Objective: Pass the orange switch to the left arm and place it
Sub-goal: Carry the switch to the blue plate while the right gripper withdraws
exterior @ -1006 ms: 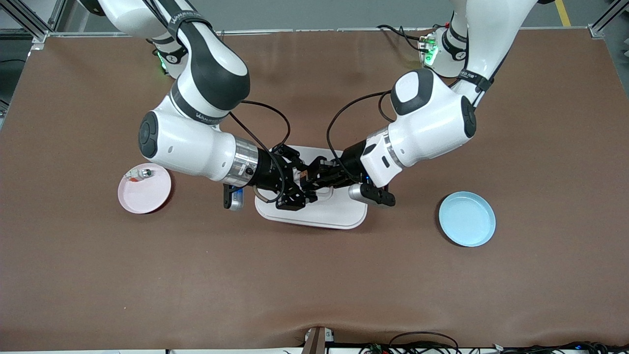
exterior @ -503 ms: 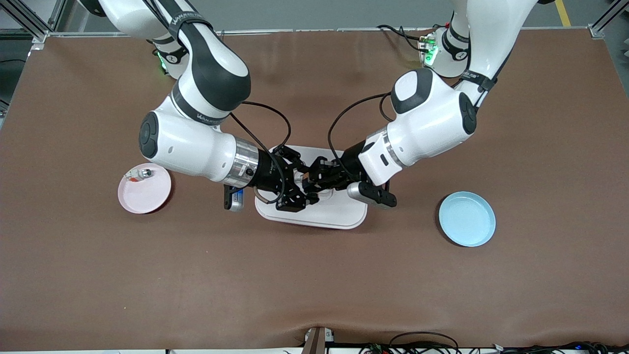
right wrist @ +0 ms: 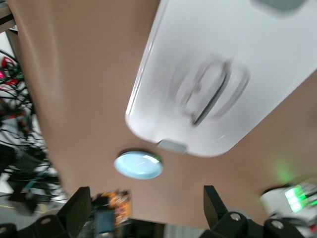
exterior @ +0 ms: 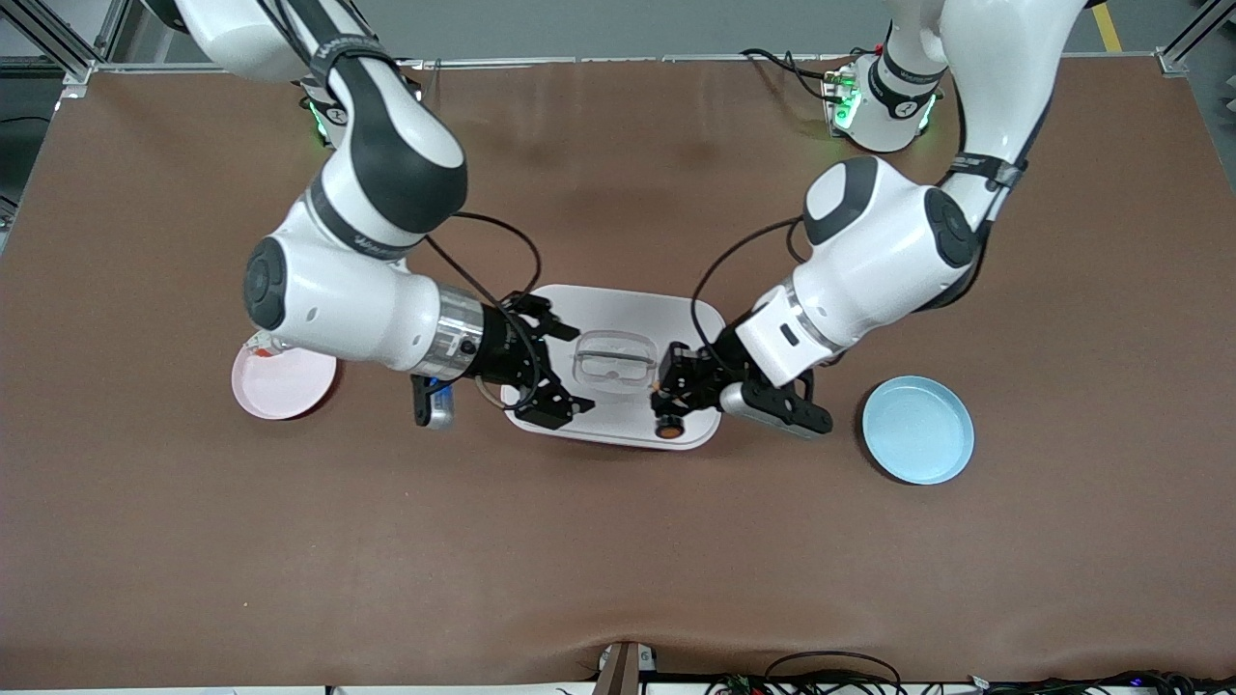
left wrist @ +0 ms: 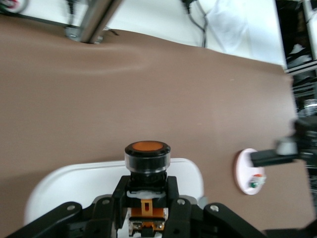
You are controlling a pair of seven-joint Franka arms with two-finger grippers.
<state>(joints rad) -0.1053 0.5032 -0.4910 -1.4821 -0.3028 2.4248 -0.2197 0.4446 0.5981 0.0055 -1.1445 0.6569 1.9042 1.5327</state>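
The orange switch, black with an orange cap, is held in my left gripper, which is shut on it over the corner of the white box toward the left arm's end. In the left wrist view the switch stands between the fingers, cap outward, above the box. My right gripper is open and empty over the box's end toward the right arm. The right wrist view shows its wide-apart fingers, the box lid and, blurred, the switch in the left gripper.
A pink plate with a small silver-and-white part lies toward the right arm's end, partly under the right arm. It also shows in the left wrist view. A blue plate lies toward the left arm's end, also in the right wrist view.
The two grippers were together over the middle of the box. They have pulled apart: the left gripper moved toward the left arm's end with the switch, the right gripper drew back open.
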